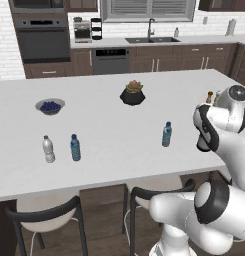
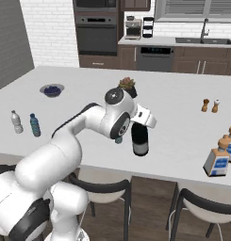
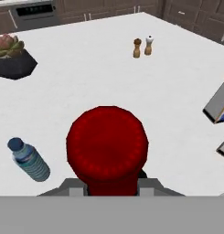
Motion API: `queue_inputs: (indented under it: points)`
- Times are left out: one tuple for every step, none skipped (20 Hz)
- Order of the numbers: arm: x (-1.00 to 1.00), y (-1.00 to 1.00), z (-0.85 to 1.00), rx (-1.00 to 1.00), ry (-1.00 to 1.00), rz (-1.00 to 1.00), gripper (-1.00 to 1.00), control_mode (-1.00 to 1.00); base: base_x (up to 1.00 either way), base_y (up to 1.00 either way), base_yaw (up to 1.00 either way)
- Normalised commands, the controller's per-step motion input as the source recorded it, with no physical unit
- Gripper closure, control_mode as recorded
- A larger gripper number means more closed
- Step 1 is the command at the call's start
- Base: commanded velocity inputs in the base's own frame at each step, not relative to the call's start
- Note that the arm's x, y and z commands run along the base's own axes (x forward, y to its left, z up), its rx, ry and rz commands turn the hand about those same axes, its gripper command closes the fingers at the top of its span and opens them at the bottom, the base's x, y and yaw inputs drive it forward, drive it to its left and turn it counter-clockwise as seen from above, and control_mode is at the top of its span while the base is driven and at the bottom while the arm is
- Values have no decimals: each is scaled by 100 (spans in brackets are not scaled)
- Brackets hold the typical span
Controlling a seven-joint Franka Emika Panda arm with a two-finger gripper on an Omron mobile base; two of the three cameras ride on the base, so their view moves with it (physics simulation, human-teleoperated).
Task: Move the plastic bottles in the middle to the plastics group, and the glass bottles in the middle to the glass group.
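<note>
Bottles first, left to right in the right base view: clear water bottle [image 2: 16, 122] and deeper blue bottle [image 2: 35, 125] stand together near the counter's [image 2: 183, 94] left edge, and the dark wine bottle [image 2: 140, 139] stands upright near the front edge, with two squarish blue-label bottles [image 2: 217, 160] far right. Gripper [image 2: 141, 123] is clamped on the wine bottle's neck, red top [image 3: 107, 145] right at the hand camera. Pale water bottle [image 1: 166, 134] stands mid-counter, just left of the wine bottle.
</note>
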Motion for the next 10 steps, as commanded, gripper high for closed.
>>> queue_inputs:
  points:
    - [32,-95,0,0,0,-17,100,-100,0,0,0]
    - [34,-95,0,0,0,-17,100,-100,0,0,0]
    - [34,-94,0,0,0,-17,100,-100,0,0,0]
    - [34,-94,0,0,0,-17,100,-100,0,0,0]
    - [35,-93,0,0,0,-17,100,-100,0,0,0]
    - [36,-91,0,0,0,-16,100,-100,0,0,0]
    - [36,-87,0,0,0,-15,100,-100,0,0,0]
    - [36,-77,0,0,0,-12,100,-100,0,0,0]
    - [36,-75,0,0,1,-10,100,-100,0,0,0]
    - [34,-74,0,0,3,-9,100,-100,0,0,0]
